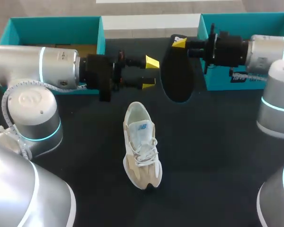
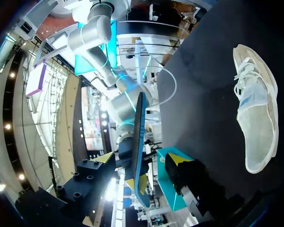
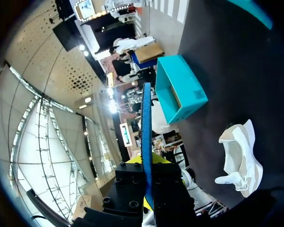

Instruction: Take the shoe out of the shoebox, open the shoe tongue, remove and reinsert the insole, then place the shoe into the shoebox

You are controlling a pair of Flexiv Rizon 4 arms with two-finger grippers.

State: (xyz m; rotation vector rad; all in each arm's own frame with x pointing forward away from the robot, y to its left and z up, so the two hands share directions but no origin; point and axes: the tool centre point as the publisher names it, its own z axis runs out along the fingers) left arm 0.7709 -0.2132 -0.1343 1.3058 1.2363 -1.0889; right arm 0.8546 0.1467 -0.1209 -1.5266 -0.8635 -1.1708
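Black insole pinched edge-on in right fingers, held off surface. Spread left fingers just beside insole. Beige-white shoe upright mid-surface, outside teal shoebox.

Fairly bright, even light falls from overhead. In the head view the black table soaks it up and shows almost no sheen, so the pale shoe stands out strongly; any shadow it casts is lost on the dark surface. The silver left arm carries broad white highlights along its top, as does the right arm. The black insole reads as a flat dark patch with a small white mark at the gripped end. In the left wrist view a white glare blooms just beside the insole. In the right wrist view the insole stands dark against bright light behind it.
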